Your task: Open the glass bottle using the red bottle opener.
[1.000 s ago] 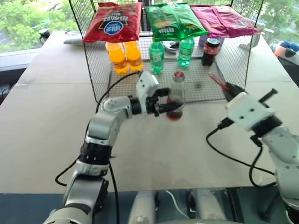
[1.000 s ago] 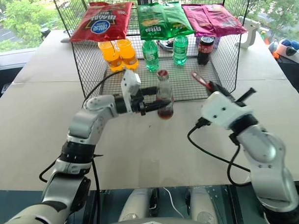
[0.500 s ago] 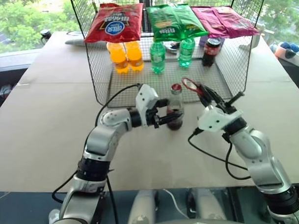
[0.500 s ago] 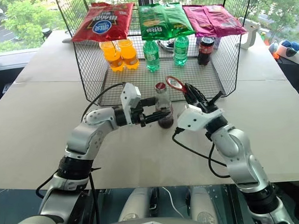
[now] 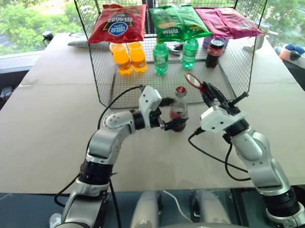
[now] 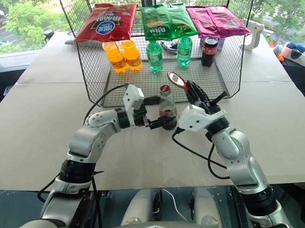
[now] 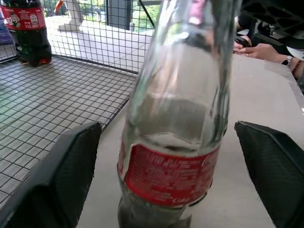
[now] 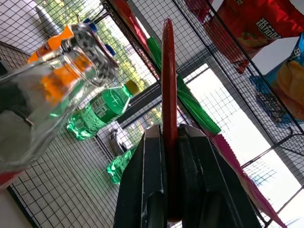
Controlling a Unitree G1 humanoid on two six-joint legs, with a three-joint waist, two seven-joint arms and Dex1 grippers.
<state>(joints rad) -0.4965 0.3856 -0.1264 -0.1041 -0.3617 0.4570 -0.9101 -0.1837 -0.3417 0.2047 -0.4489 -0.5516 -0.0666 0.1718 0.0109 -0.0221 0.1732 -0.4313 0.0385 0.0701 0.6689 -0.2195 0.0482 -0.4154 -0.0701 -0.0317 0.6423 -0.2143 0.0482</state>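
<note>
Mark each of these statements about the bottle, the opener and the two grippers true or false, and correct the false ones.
1. The right gripper is shut on the red bottle opener. True.
2. The glass bottle lies on its side. False: it stands upright on the table.
3. The cap is off the bottle. False: the cap is on.
4. The left gripper has its fingers apart on either side of the bottle. True.
5. The opener's ring is hooked on the cap. False: it is beside the cap, apart from it.

Beige table [image 5: 47, 122]: carries wire rack [image 5: 141, 84] at far edge, glass bottle [image 5: 178, 109] upright just before it, black cable [image 5: 214, 154].
</note>
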